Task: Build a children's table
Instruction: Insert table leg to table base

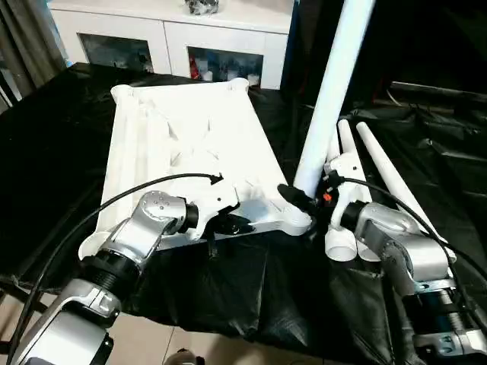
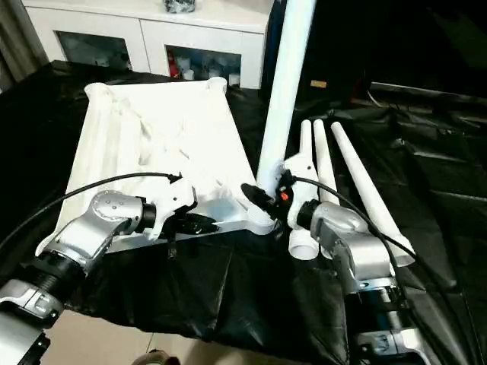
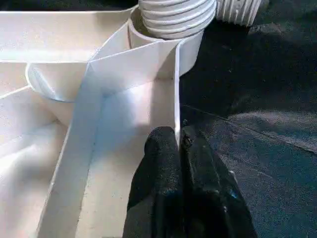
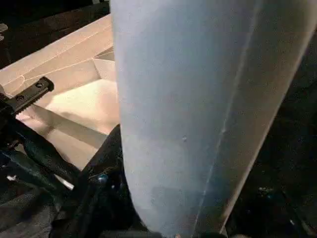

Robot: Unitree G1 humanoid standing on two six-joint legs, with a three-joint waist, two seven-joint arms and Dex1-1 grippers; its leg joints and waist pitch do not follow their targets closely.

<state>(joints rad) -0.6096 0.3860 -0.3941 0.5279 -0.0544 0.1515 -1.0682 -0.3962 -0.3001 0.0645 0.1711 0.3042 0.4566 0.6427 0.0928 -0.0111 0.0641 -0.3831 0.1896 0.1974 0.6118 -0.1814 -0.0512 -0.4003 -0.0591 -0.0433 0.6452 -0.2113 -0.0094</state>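
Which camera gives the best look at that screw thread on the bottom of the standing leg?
The left wrist view: the thread shows close, its ridges sitting in the corner socket of the tabletop. Both eye views show the standing leg, its foot behind the right gripper. The right wrist view shows its smooth shaft.

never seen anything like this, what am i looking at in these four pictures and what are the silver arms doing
This is a two-armed humanoid robot putting together a children's table. The two wide pictures come from cameras in its head, looking down over its silver forearms. The other two come from a camera on each wrist.

On the black sheet lies the white tabletop, upside down, ribs showing. The left gripper is pinched shut on the thin wall along the tabletop's near edge. The right gripper holds an upright leg whose threaded end sits in the near corner socket. Three spare legs lie beside it. Behind stands a white cabinet.
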